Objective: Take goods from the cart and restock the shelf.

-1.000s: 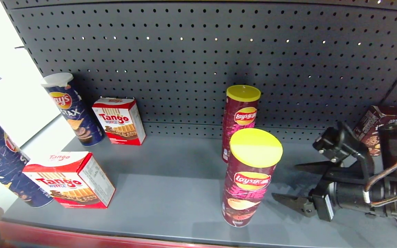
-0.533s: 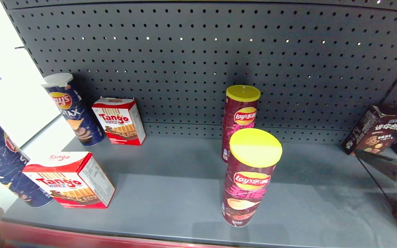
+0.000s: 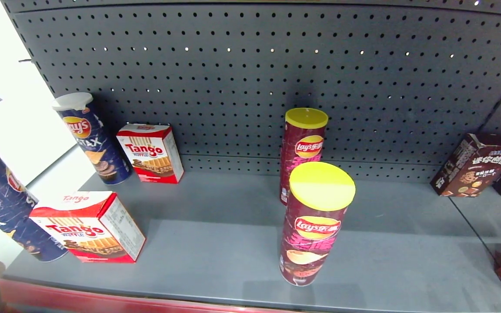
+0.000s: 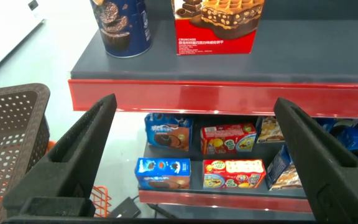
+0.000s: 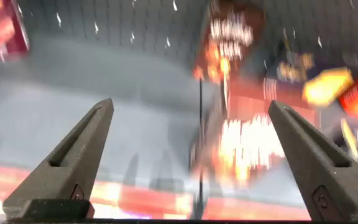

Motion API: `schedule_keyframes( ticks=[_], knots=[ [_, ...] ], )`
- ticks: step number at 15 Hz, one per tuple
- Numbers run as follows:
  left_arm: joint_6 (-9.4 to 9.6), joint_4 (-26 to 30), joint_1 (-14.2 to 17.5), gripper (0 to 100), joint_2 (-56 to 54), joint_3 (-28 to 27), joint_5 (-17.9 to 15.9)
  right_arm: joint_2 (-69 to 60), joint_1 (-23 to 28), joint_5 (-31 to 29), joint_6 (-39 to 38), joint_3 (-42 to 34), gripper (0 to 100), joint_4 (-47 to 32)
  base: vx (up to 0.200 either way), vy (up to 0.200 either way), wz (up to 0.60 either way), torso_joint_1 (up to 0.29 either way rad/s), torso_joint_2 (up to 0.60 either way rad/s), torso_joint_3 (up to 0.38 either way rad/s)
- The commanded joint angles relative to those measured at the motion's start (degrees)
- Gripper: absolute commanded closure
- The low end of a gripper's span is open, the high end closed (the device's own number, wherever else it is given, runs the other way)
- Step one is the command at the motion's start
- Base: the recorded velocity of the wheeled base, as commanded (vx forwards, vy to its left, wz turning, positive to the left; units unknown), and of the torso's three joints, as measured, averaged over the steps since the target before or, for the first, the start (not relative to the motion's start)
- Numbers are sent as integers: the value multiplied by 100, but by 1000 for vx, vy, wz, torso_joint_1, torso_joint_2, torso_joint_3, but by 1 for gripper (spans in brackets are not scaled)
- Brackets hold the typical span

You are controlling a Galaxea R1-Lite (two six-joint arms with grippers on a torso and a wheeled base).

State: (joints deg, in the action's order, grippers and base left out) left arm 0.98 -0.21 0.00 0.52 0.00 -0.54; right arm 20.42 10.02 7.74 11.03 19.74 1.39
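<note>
Shelf [image 3: 215,256] is holding the goods upright, labels facing out, print left unread. Cart basket [image 4: 11,137] is sitting low beside the shelf's left end. Front chip can [image 3: 315,221] is standing just ahead of rear chip can [image 3: 305,148]. Left gripper [image 4: 194,102] and right gripper [image 5: 191,104] are hanging empty, fingers wide; the next pick is likely wanting a square mid-body grip.

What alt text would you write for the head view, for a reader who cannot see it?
A front maroon can stands upright before a rear maroon can, both yellow-lidded, midway along a grey shelf backed by pegboard. Blue chip cans and red wafer boxes stand at the left, dark brown boxes at the right.
</note>
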Motion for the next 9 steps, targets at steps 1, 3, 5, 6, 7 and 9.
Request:
schedule_keyframes(
  ticks=[1,3,5,6,7,9],
  knots=[
    [-1,-6,0,0,9,0,1,-1523,193,-9,-75,-787,0,-552,0,0,0,0,0,0],
    [-1,-6,0,0,9,0,1,-1506,193,-9,-374,-1657,0,696,0,0,0,0,0,0],
    [-10,-6,0,0,9,0,10,-1506,193,-1,-479,-1974,0,388,0,0,0,0,0,0],
    [-10,-6,0,0,9,0,10,-1497,193,34,-497,-1974,0,318,0,0,0,0,0,0],
    [-10,-6,0,0,9,0,10,-1497,193,131,-550,-1974,0,309,0,0,0,0,0,0],
    [-10,-6,0,0,9,0,10,-1497,264,61,-769,-1965,0,274,0,0,0,0,0,0]
  ],
)
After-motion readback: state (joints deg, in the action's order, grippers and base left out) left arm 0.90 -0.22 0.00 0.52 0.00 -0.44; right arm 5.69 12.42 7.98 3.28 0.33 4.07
